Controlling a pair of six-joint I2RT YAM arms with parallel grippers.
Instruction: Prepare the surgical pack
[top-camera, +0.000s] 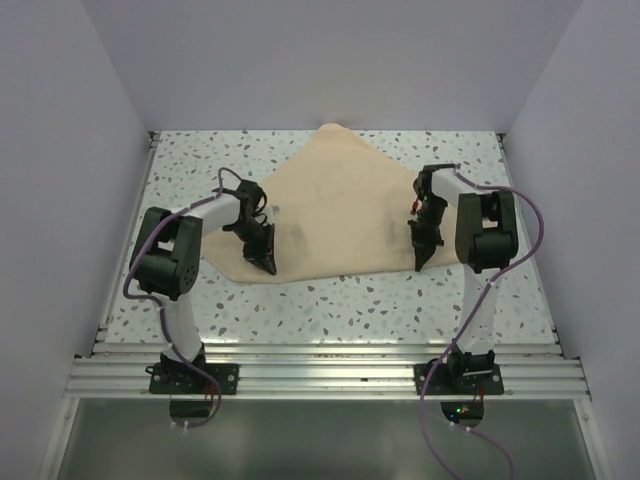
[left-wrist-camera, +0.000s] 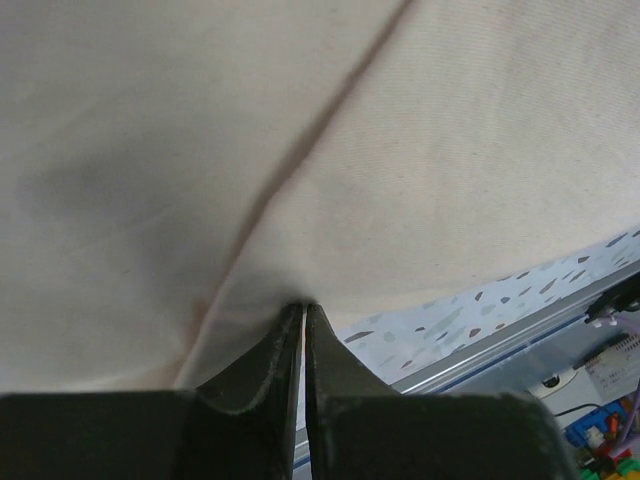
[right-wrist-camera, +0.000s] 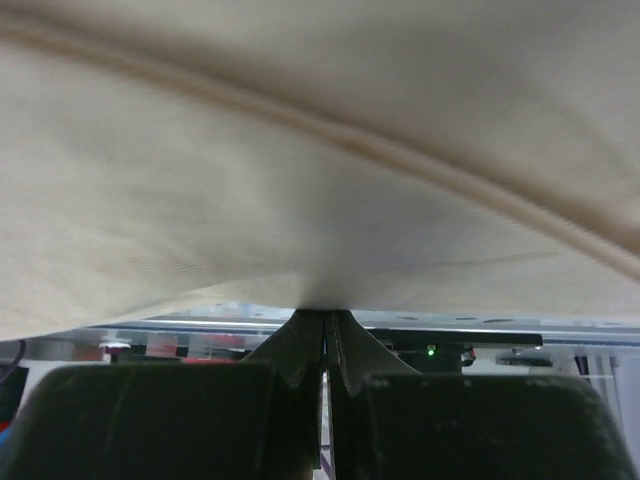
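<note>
The tan wrap sheet (top-camera: 335, 205) lies spread over the middle of the speckled table, one corner pointing to the back. My left gripper (top-camera: 265, 262) is shut on the sheet's near left edge; the wrist view shows its jaws (left-wrist-camera: 303, 310) pinching the cloth (left-wrist-camera: 300, 150). My right gripper (top-camera: 421, 257) is shut on the sheet's near right edge, its jaws (right-wrist-camera: 325, 315) pinching the cloth (right-wrist-camera: 300, 180) and lifting it slightly off the table. The metal tray, the instruments and the gauze squares are out of view, perhaps under the sheet.
The speckled tabletop (top-camera: 330, 305) runs to an aluminium rail (top-camera: 320, 365) at the near edge. White walls close in the left, right and back sides.
</note>
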